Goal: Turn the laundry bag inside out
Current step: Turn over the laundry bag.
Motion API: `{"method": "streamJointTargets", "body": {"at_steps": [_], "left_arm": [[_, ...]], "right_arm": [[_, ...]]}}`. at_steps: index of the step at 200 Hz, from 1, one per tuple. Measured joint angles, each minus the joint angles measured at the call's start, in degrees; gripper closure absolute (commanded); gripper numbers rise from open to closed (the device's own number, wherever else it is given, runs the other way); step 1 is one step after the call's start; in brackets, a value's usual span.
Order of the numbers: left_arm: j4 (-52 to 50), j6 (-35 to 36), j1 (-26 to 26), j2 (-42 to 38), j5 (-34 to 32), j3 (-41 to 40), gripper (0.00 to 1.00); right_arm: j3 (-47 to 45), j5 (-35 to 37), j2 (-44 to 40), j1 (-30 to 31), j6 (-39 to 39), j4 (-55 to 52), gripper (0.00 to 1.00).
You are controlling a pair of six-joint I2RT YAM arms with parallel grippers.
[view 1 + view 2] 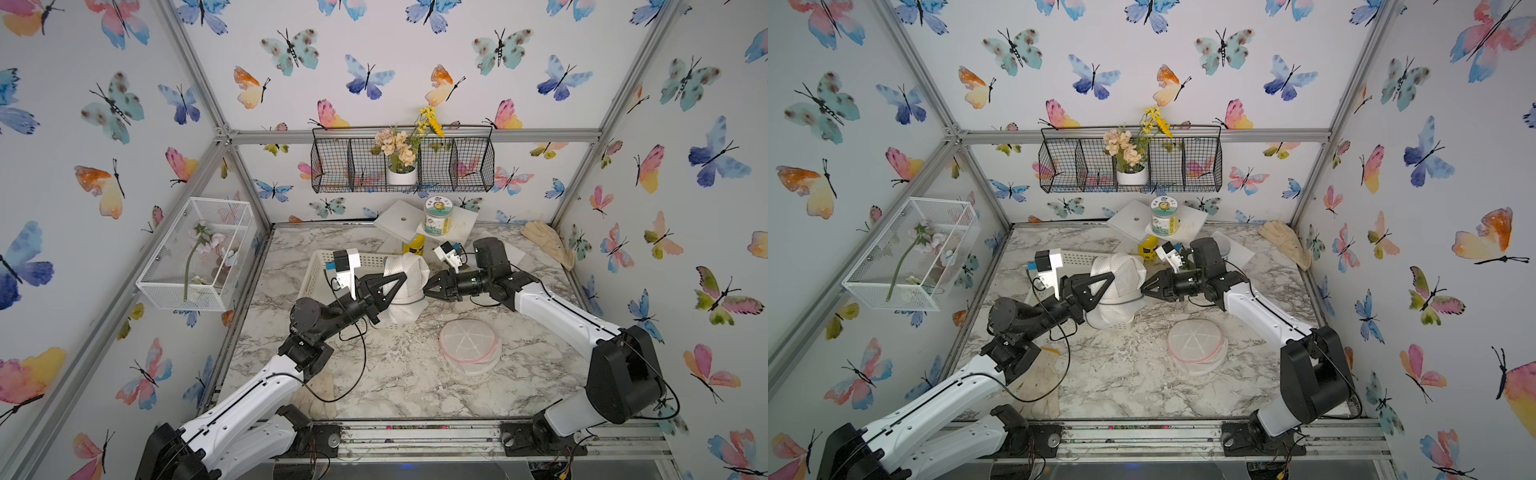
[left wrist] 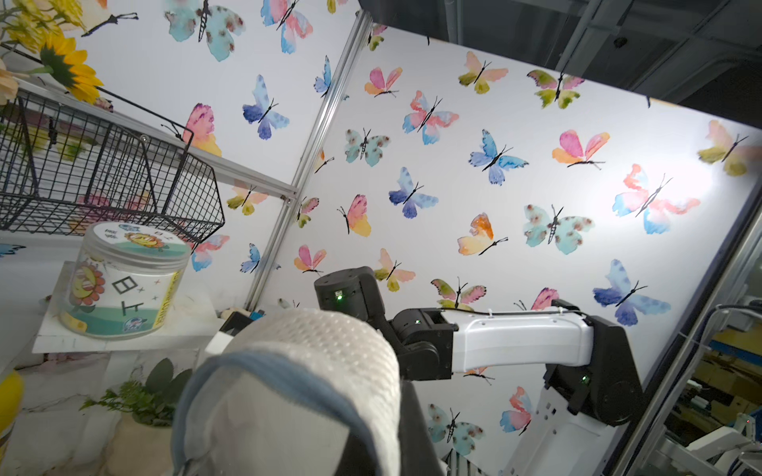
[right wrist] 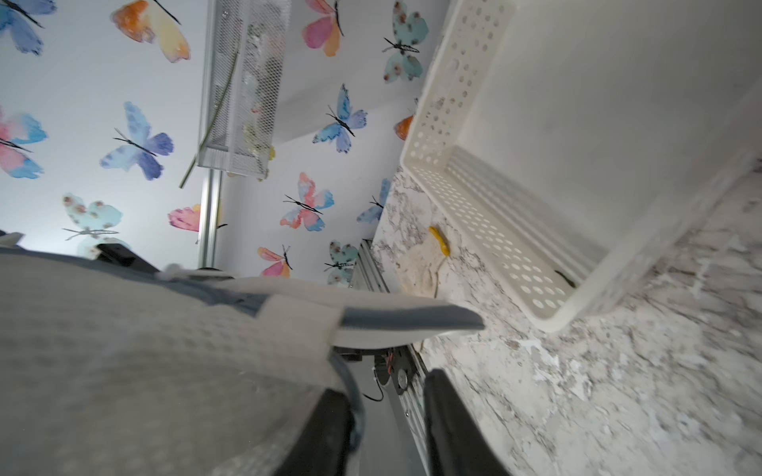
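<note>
The white mesh laundry bag [image 1: 409, 266] [image 1: 1121, 266] with a blue-grey trim hangs above the table's middle, bunched over my left gripper [image 1: 399, 282] [image 1: 1108, 278]. That gripper is shut on the bag's fabric. In the left wrist view the bag [image 2: 330, 342] covers most of the fingers, and one black finger [image 2: 412, 432] shows beside it. My right gripper [image 1: 428, 289] [image 1: 1144, 289] [image 3: 387, 412] meets the bag from the opposite side. Its jaws stand apart, and the bag's [image 3: 123, 350] trimmed edge lies against one finger.
A white perforated basket [image 1: 320, 262] [image 3: 474, 206] sits just behind the bag. A round white mesh bag with a pink rim [image 1: 469, 343] lies near the front right. A jar [image 1: 437, 216] on a white stand, a yellow bottle [image 1: 414, 245] and a glove [image 1: 548, 245] are at the back.
</note>
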Motion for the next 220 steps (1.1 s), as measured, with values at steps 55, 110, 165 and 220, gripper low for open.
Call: {"method": "streamJointTargets", "body": {"at_steps": [55,110,165,220], "left_arm": [[-6.2,3.3,2.0,-4.3,-0.7,0.5,1.00],[-12.3,4.7,5.6,-5.0,2.2,0.1,1.00],[-16.3,5.0,5.8,-2.4,6.8,1.6,1.00],[-18.4,5.8,5.8,-0.8,10.0,4.0,1.00]], "right_arm": [[2.8,18.4,-12.7,-1.6,-18.8,-9.3,0.37],[-6.2,19.3,-26.7,-1.6,-41.8,-9.2,0.41],[-4.0,9.4,-24.2,2.5,-49.4,-5.1,0.46],[2.4,7.8,-16.7,5.7,-54.9,-1.8,0.48]]}}
